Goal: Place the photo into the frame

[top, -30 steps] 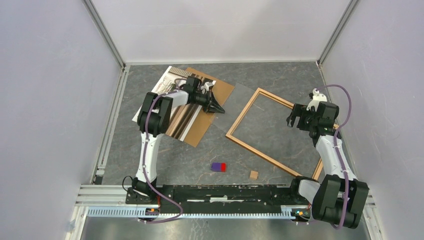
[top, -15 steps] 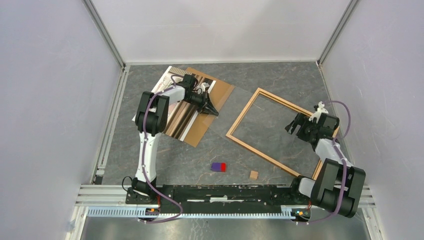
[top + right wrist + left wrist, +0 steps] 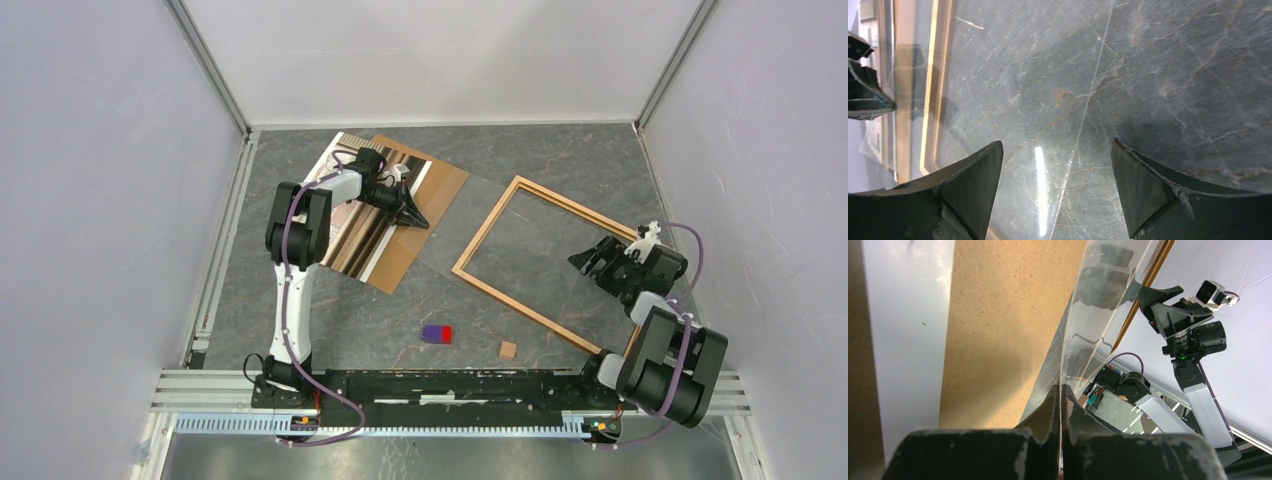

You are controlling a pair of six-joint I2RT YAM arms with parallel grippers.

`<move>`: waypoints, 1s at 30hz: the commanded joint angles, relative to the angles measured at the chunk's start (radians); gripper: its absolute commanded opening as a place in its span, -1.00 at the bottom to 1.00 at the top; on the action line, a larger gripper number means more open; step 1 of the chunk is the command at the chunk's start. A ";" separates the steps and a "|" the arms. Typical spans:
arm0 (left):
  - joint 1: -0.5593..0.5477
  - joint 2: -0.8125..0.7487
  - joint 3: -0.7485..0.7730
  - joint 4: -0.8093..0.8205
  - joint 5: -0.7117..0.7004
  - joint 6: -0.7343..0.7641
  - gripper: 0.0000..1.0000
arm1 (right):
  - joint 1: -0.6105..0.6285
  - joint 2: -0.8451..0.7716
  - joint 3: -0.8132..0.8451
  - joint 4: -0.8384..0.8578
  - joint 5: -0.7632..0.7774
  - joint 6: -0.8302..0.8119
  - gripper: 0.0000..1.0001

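Note:
The photo (image 3: 365, 245) lies at the back left, partly on a plain brown backing board (image 3: 440, 190), with my left arm over it. Its white edge (image 3: 908, 315) shows in the left wrist view. My left gripper (image 3: 420, 221) (image 3: 1061, 390) is shut on the edge of a clear sheet (image 3: 1098, 305), held on edge above the board. The thin orange-brown frame (image 3: 486, 224) lies flat at the centre right. My right gripper (image 3: 585, 258) (image 3: 1055, 142) hangs open, low over the table inside the frame. The clear sheet's edge (image 3: 1088, 110) runs beneath it, and frame moulding (image 3: 933, 100) lies to its left.
A small purple and red block (image 3: 437, 333) and a small wooden cube (image 3: 508, 349) lie near the front edge. White walls close in the table on the left, back and right. The metal base rail (image 3: 440, 385) runs along the front.
My right arm has drawn back toward the near right and dropped lower, its jaws narrowing a little. My left gripper has shifted slightly left and back, still clamped on the clear sheet.

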 commanded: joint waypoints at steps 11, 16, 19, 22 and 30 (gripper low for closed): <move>-0.001 -0.075 0.002 0.037 -0.019 0.005 -0.96 | -0.002 0.117 -0.158 0.316 -0.136 0.129 0.58; -0.001 -0.076 -0.008 0.058 -0.013 -0.010 -0.96 | -0.002 0.143 -0.184 0.356 -0.148 0.120 0.51; -0.006 -0.071 -0.007 0.063 -0.007 -0.015 -0.96 | -0.002 0.155 -0.211 0.455 -0.200 0.172 0.47; -0.013 -0.087 -0.014 0.086 -0.001 -0.028 -0.95 | -0.004 0.138 -0.224 0.538 -0.233 0.236 0.43; -0.042 -0.119 -0.072 0.253 -0.006 -0.138 -0.95 | -0.006 0.100 -0.214 0.554 -0.219 0.256 0.14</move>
